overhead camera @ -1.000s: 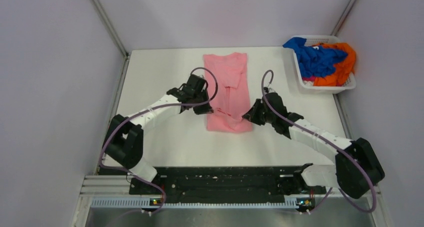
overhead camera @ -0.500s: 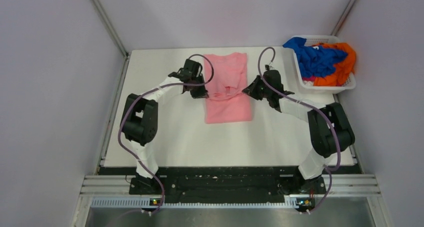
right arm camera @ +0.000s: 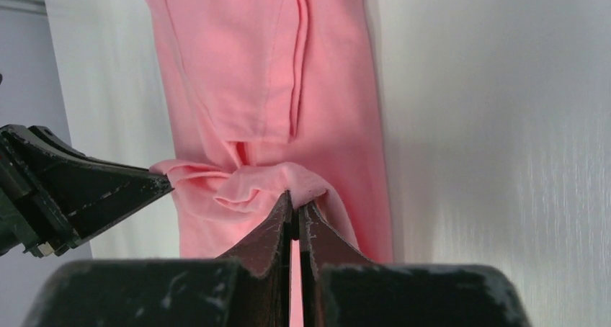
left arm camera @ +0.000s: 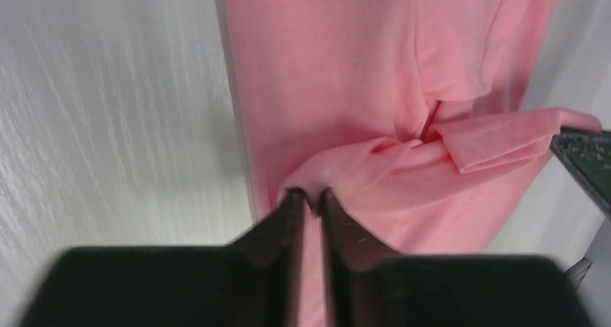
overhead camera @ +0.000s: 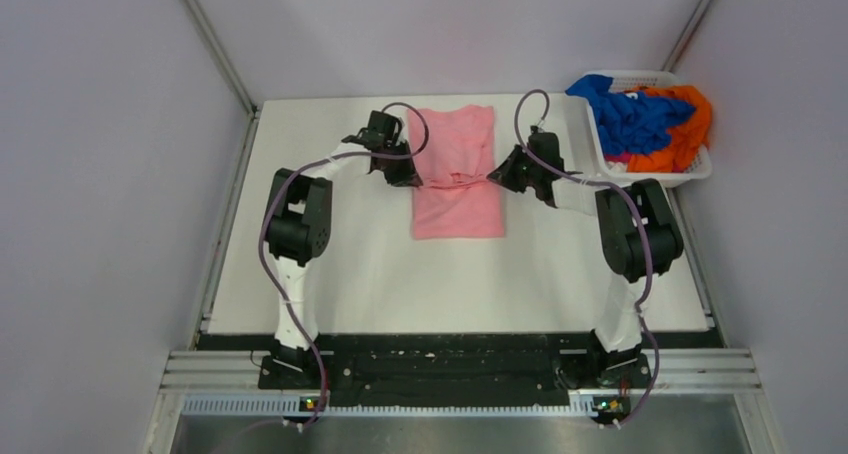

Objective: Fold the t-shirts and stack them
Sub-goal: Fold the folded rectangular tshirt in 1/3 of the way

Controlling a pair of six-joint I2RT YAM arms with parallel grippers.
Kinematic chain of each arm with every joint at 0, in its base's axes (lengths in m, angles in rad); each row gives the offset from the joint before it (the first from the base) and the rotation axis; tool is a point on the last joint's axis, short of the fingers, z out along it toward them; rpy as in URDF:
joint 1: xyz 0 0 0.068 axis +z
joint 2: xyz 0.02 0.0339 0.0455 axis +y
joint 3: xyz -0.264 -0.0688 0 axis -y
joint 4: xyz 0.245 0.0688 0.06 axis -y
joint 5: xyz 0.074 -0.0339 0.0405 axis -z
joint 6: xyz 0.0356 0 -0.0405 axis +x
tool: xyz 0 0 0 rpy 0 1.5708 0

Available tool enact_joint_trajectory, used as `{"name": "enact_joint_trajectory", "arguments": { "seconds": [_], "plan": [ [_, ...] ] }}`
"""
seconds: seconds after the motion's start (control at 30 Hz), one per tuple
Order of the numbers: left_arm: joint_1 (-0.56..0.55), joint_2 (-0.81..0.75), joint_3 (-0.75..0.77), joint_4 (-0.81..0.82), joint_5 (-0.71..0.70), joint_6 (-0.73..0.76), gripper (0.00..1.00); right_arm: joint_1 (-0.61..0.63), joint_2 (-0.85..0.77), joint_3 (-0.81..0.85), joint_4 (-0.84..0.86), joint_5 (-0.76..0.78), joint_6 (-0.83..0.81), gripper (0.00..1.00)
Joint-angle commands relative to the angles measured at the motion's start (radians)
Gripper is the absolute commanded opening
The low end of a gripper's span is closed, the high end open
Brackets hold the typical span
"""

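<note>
T-shirt hem (overhead camera: 455,181) farther back, between jaws

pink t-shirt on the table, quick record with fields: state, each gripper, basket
shirt: light pink cotton t-shirt, lengthwise on white table, fabric bunched across its middle
left gripper: just opening at its left edge
right gripper: just opening at its right edge
basket: white slatted plastic basket, far right corner, holds royal blue shirt and bright orange shirt

Both arms reach far forward, wrists turned inward. Left gripper (overhead camera: 408,174) and right gripper (overhead camera: 496,177) face each other, jaws just starting to open at pink t-shirt (overhead camera: 457,212).
</note>
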Motion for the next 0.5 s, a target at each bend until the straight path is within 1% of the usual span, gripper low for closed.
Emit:
{"name": "enact_joint_trajectory", "arguments": {
  "seconds": [0.0, 0.03, 0.07, 0.1, 0.13, 0.17, 0.2, 0.3, 0.33, 0.4, 0.47],
  "plan": [
    [0.011, 0.012, 0.087, 0.051, 0.058, 0.032, 0.30, -0.027, 0.048, 0.078, 0.054, -0.038, -0.021, 0.11],
    [0.013, 0.011, 0.097, 0.047, 0.054, 0.031, 0.46, -0.029, 0.054, 0.088, 0.058, -0.047, -0.021, 0.24],
    [0.015, 0.008, 0.106, 0.044, 0.051, 0.033, 0.63, -0.029, 0.058, 0.096, 0.060, -0.052, -0.021, 0.32],
    [0.019, -0.001, 0.111, 0.042, 0.050, 0.034, 0.90, -0.029, 0.059, 0.109, 0.056, -0.053, -0.022, 0.41],
    [0.023, -0.012, 0.112, 0.042, 0.044, 0.033, 0.98, -0.028, 0.057, 0.119, 0.044, -0.049, -0.024, 0.53],
    [0.025, -0.028, 0.106, 0.045, 0.038, 0.034, 0.99, -0.029, 0.053, 0.130, 0.028, -0.044, -0.030, 0.67],
    [0.026, -0.046, 0.094, 0.049, 0.031, 0.031, 0.99, -0.028, 0.050, 0.141, 0.010, -0.043, -0.042, 0.76],
    [0.027, -0.122, -0.002, 0.073, 0.031, 0.010, 0.99, -0.021, 0.014, 0.128, -0.037, -0.050, -0.076, 0.90],
    [0.027, -0.147, -0.039, 0.078, 0.035, 0.000, 0.99, -0.016, -0.015, 0.106, -0.046, -0.039, -0.089, 0.97],
    [0.025, -0.194, -0.115, 0.085, 0.049, -0.016, 0.99, -0.003, -0.071, 0.047, -0.067, -0.002, -0.107, 0.99],
    [0.023, -0.246, -0.196, 0.091, 0.059, -0.024, 0.99, 0.002, -0.139, -0.049, -0.076, 0.025, -0.104, 0.99]
  ]
}}
